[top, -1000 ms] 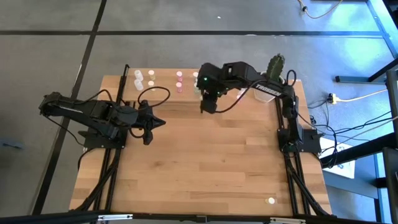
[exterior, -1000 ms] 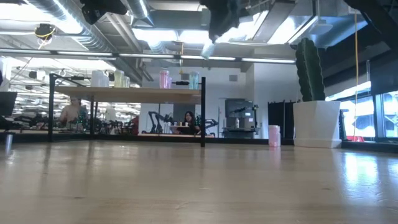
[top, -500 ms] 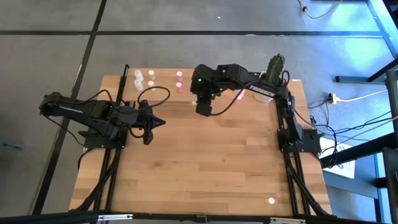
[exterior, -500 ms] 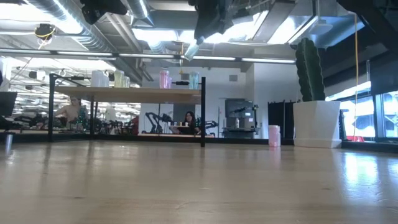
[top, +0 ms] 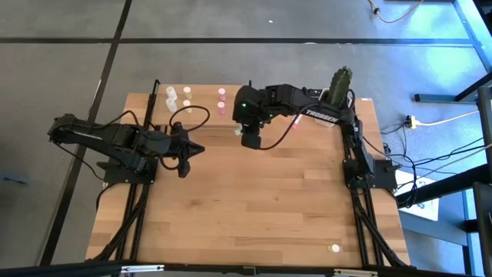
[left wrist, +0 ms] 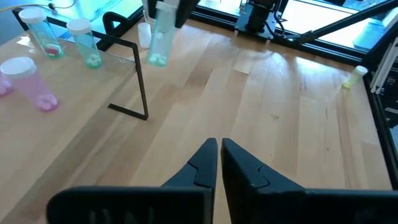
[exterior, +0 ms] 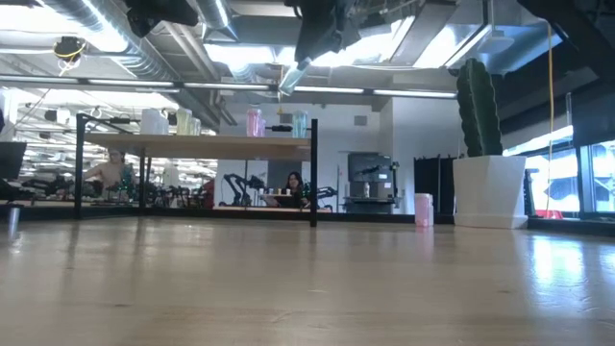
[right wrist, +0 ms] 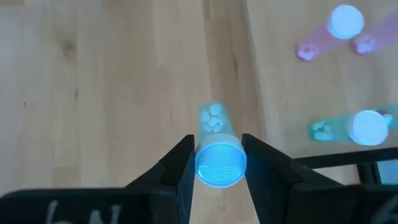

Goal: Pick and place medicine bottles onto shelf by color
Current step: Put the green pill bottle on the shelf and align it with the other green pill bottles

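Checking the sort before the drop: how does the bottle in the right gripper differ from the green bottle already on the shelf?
The held bottle is clamped between the right gripper fingers above the table; the green bottle stands free on the shelf. The held one hangs tilted in the low view; the shelf one stands upright. Both are pale green with white caps and hold small pills.

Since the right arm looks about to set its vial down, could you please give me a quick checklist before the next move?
1. Right claw shut on the green vial: ok.
2. Vial clear of the table: ok, hanging in the air in the low view.
3. Green bottle already on the shelf to match: ok.
4. Free space beside it: cannot tell.
5. Left claw shut, empty, parked away from the shelf: ok.
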`<action>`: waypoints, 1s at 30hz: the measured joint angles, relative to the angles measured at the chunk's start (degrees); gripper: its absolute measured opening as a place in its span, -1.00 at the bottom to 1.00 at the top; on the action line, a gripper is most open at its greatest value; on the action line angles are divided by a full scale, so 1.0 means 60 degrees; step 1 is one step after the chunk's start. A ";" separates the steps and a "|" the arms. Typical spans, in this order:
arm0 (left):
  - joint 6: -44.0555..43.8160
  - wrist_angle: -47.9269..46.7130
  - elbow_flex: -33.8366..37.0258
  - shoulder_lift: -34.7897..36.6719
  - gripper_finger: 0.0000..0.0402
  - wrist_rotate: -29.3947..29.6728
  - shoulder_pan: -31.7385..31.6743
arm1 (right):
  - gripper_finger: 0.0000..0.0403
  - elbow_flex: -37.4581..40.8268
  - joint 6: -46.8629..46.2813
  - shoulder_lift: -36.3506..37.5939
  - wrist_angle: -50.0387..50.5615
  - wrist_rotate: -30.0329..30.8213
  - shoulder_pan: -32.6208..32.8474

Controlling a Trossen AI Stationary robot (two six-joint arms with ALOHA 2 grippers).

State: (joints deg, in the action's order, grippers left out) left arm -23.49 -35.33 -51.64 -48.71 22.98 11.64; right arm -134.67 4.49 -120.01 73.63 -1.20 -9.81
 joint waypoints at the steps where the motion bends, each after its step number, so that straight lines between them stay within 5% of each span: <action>1: -0.0003 0.0003 0.0000 0.0003 -0.89 0.0000 0.0002 | -0.40 0.0000 0.0020 0.0000 -0.0001 -0.0002 0.0020; 15: 0.0004 0.0008 0.0000 0.0003 -0.41 0.1056 0.0000 | -0.40 0.0000 0.0047 0.0000 -0.0007 -0.0016 0.0051; 30: 0.0011 0.0032 0.0000 -0.0007 -0.38 0.2076 0.0000 | -0.40 0.0000 0.0058 0.0000 -0.0594 0.0031 -0.0225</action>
State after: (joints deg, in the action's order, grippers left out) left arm -23.42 -35.14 -51.64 -48.75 35.44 11.64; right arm -134.67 4.84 -120.01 70.06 -1.02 -11.16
